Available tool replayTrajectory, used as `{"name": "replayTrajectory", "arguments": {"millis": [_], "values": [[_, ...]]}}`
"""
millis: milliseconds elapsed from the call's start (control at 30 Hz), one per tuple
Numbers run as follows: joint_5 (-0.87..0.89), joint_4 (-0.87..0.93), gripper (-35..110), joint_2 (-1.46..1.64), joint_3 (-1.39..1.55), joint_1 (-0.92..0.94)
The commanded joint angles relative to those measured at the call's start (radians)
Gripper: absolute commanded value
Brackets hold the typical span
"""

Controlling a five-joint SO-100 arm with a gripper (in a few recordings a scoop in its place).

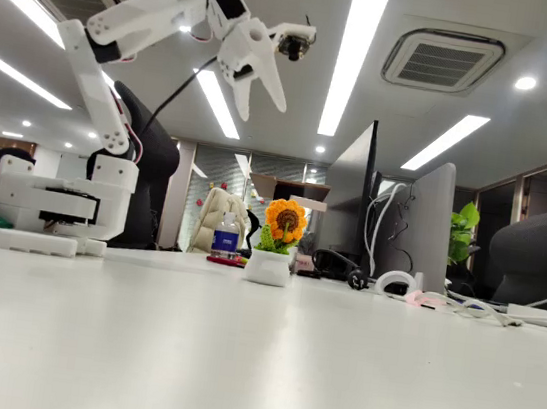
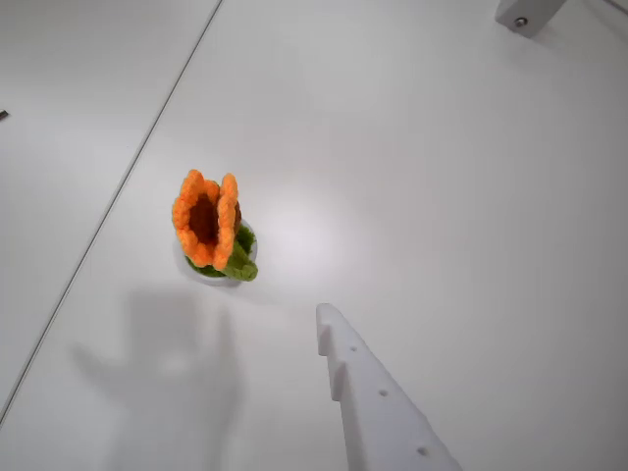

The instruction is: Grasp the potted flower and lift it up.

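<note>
High above the table, the gripper hangs empty, jaws apart, well over the potted flower.

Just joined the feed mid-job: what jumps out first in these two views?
The small crocheted sunflower in its white pot stands alone mid-table in the fixed view, bright orange against the white tabletop. High above and to its left, the white arm's pincer hangs with jaws parted, pointing down, well clear of the flower.
</note>
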Motion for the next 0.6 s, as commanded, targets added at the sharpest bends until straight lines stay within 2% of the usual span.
{"name": "replayTrajectory", "arguments": {"millis": [0,567], "values": [[0.0,-0.008,57,-0.043,-0.018,-0.021],[0.021,-0.071,58,-0.35,-0.017,-0.023]]}}
